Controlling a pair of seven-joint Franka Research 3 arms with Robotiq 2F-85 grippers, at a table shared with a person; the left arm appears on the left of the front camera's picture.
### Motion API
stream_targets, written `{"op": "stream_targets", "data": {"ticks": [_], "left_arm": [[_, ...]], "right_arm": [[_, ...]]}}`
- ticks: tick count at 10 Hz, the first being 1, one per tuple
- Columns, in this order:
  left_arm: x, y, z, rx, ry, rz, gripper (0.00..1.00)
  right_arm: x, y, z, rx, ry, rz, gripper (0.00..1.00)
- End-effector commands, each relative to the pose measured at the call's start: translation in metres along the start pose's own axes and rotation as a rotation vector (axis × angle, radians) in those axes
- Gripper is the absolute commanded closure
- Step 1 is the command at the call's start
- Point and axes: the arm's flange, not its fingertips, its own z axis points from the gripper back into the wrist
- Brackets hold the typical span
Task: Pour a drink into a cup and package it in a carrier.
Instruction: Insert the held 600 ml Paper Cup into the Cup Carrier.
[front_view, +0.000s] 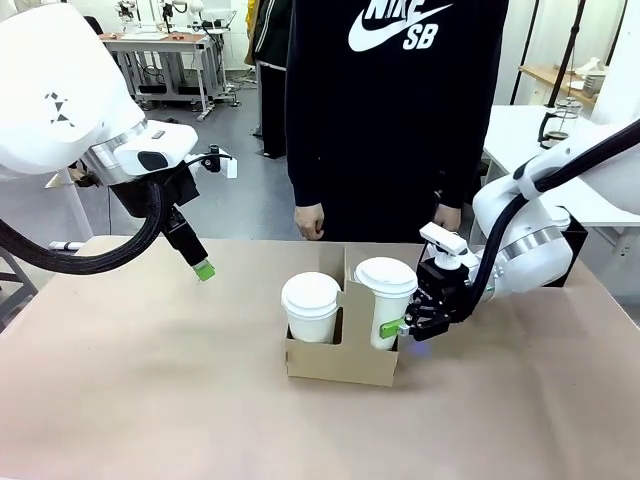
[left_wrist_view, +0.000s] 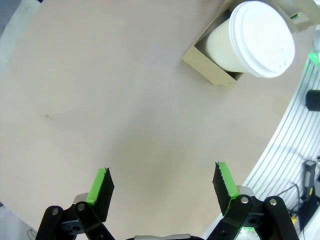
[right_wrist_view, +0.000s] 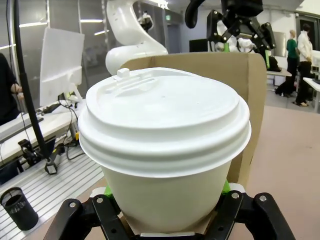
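A brown cardboard carrier (front_view: 340, 362) stands mid-table with a lidded white cup in each pocket. My right gripper (front_view: 400, 328) is shut on the right cup (front_view: 385, 290) low on its wall; the right wrist view has this cup (right_wrist_view: 165, 130) between the fingers of the right gripper (right_wrist_view: 166, 194), with the carrier's handle tab (right_wrist_view: 250, 90) behind it. The left cup (front_view: 311, 308) stands free. My left gripper (front_view: 203, 268) hangs open over bare table to the left. From the left wrist, that gripper (left_wrist_view: 162, 187) is empty, the cup (left_wrist_view: 260, 40) and carrier (left_wrist_view: 210, 70) far off. Lids hide the drink.
A person in a black hoodie stands at the far edge, hands (front_view: 310, 220) hanging by the table. A glass jug (front_view: 555, 125) sits on a white table at the back right. Brown table (front_view: 150, 400) lies bare to the left and in front.
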Motion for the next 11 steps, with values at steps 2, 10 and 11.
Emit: {"op": "stream_targets", "data": {"ticks": [2,10,11], "left_arm": [[0.002,0.0,0.002,0.004,0.013,0.014,0.0],[0.002,0.0,0.002,0.004,0.013,0.014,0.0],[0.002,0.0,0.002,0.004,0.013,0.014,0.0]], "right_arm": [[-0.01,-0.009,0.003,0.018,0.052,0.055,0.2],[-0.004,0.007,0.02,-0.048,0.125,0.03,0.0],[-0.005,0.014,0.027,-0.06,0.122,0.02,0.0]]}}
